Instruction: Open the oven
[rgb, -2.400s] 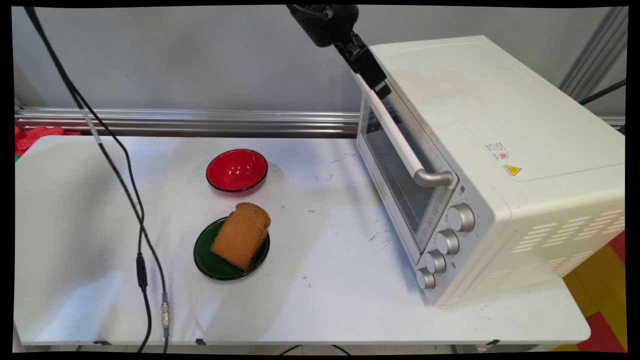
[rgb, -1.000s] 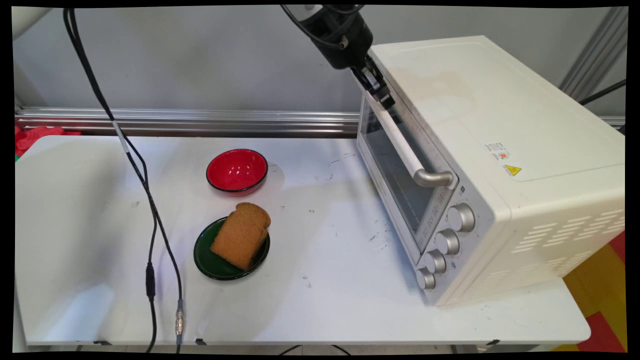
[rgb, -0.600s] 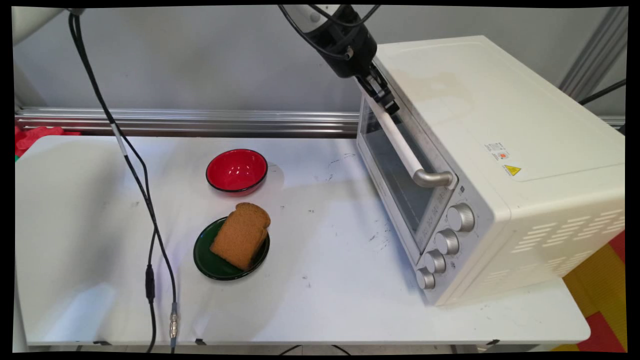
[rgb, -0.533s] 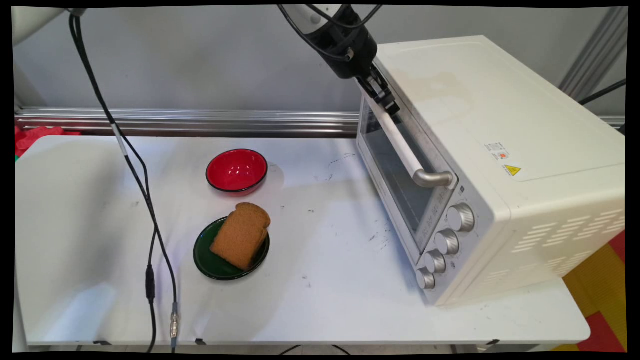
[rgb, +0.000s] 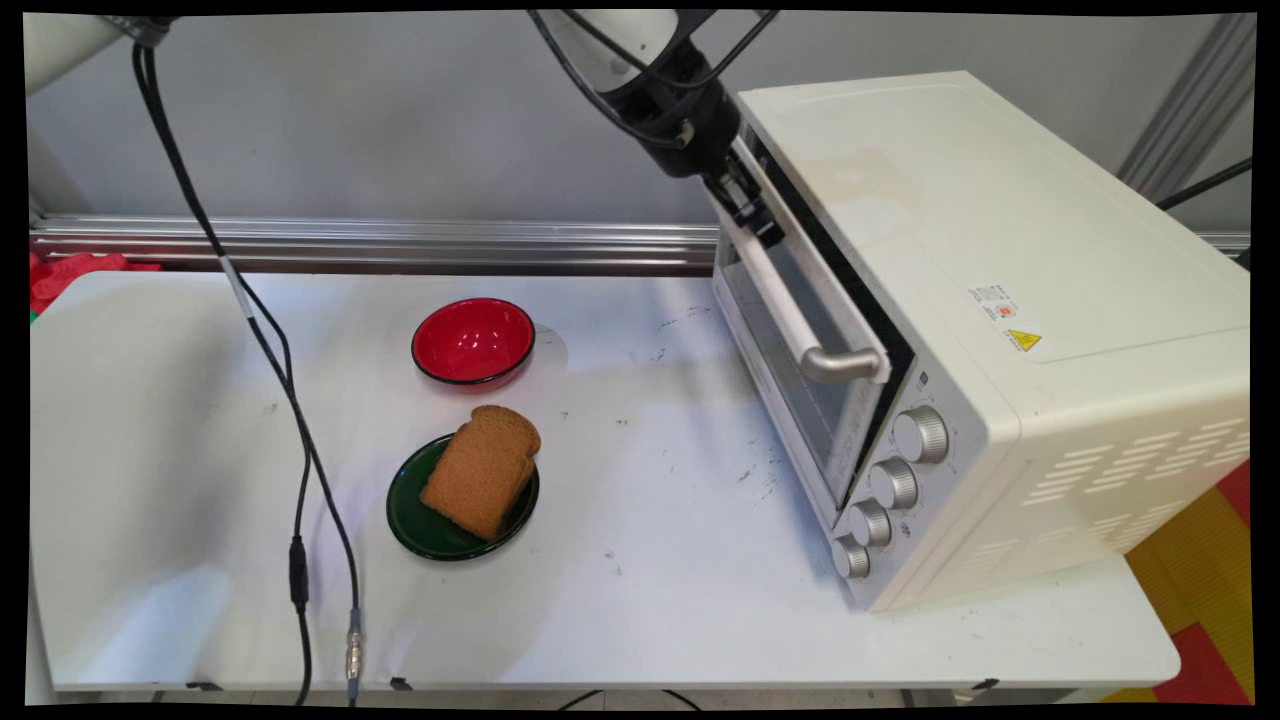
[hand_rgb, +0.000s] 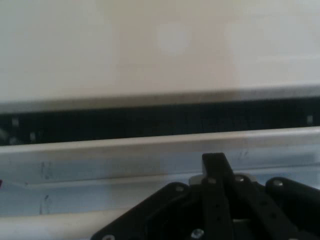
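Where your hand (rgb: 758, 222) meets the far end of the oven door's handle (rgb: 795, 315), it looks hooked behind the bar, fingers closed, and the door (rgb: 800, 340) stands slightly ajar on the cream toaster oven (rgb: 1000, 330) at the bench's right. Your hand sits off-centre, so it may slip or twist the door. Left, well apart on the bench (rgb: 650, 560), lie a red bowl (rgb: 473, 342) and bread (rgb: 482, 470) on a green plate (rgb: 420, 528); neither stands in the door's way. Black cables (rgb: 290, 430) hang left.
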